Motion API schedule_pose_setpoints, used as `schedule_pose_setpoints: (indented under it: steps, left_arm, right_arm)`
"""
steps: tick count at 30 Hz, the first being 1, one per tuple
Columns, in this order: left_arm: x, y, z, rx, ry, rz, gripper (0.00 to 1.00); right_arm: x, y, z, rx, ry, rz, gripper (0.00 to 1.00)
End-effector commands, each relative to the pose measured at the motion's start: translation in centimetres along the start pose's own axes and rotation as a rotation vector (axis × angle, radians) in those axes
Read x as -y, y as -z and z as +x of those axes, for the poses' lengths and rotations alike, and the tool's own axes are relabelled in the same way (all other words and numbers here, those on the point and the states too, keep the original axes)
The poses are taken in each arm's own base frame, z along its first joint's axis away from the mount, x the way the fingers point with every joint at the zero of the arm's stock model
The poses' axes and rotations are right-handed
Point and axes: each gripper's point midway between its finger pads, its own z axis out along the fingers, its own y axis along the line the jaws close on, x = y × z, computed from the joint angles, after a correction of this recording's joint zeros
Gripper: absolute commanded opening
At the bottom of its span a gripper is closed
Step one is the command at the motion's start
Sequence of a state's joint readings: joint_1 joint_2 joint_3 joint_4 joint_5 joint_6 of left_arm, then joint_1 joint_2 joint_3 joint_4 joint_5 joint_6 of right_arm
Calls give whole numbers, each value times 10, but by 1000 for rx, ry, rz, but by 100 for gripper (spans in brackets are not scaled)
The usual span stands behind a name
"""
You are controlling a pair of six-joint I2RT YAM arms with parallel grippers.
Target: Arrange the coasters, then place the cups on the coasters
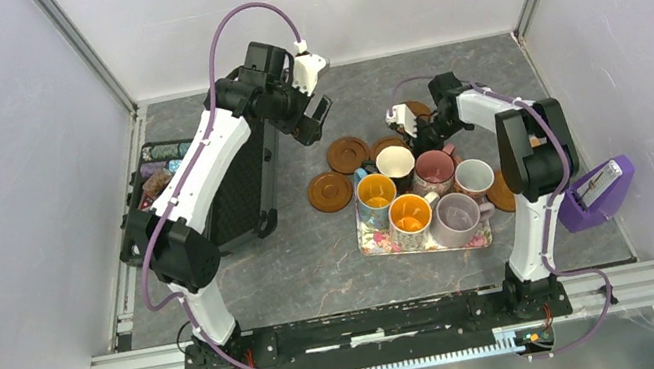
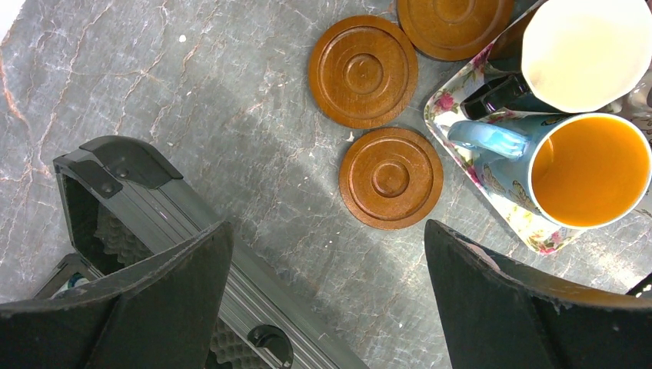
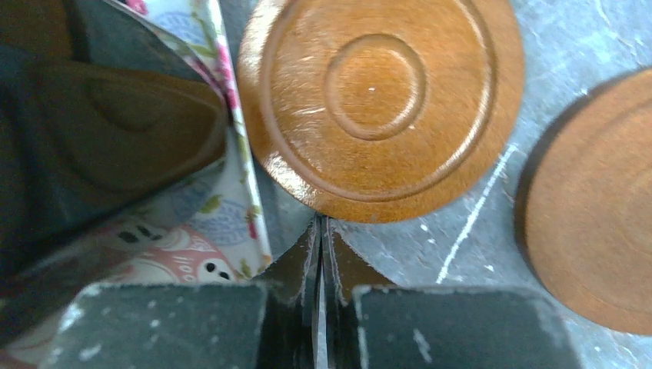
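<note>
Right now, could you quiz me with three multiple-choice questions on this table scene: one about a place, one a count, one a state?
1. Where do the handled ceramic mugs stand?
A on the rectangular floral tray; B in a sink; C on a shelf.
2. How many mugs are there?
A four; B six; C eight.
3. How do the jaws of the left gripper stand?
A wide open; B shut; C clamped on a mug.

Answers:
1 A: all sit inside the tray's rim.
2 B: six show from above.
3 A: its fingers stand far apart with nothing between them.
</note>
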State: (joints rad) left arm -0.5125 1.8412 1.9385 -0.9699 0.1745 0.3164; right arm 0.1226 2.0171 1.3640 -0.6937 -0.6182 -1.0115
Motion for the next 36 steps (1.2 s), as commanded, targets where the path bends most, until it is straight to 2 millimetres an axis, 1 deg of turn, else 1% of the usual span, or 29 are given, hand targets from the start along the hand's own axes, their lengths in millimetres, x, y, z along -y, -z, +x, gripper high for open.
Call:
schedule_pose_setpoints:
  steps: [1,7,11,14,16,20,23,26,27,29,32,34,36]
  left_arm:
    - [-5,3,-13,43,-34,-16,100]
    - [-5,3,-10,37,-29,-17,100]
    - [-4,1,-7,35,-29,-17,100]
    - [-1,-1,-6,34,-28,0,100]
    - [3,-4,-3,29,-26,19,100]
    - [7,-9,-2,21,-28,40,100]
    - [13,-12,0,18,-29,64,100]
    - [26,-14,3,19,1,126,100]
    - [32,-14,4,23,11,154,100]
    - [38,-17,4,37,37,169,100]
    - [45,-22,3,55,42,183,100]
    - [45,-27,2,58,34,184,100]
    - [44,-36,1,49,43,189,99]
  right_arm:
    - [-81,-26,35,-96,-135,-259,5]
    - [-105,-29,45,-105,-144,-293,5]
    - [-111,-29,47,-108,-147,-299,5]
    - [-111,-29,47,-107,-144,-298,5]
    - [-104,-28,43,-102,-137,-279,5]
    - [-78,-20,21,-68,-132,-211,13]
    - [-56,-9,4,-33,-152,-140,20]
    - [-35,6,-13,12,-178,-62,27]
    - [-30,11,-18,29,-186,-43,30]
    - [-22,21,-27,55,-191,-16,36]
    - [-12,35,-35,85,-198,21,48]
    - [-4,46,-38,101,-213,45,52]
    - [2,57,-36,111,-247,57,54]
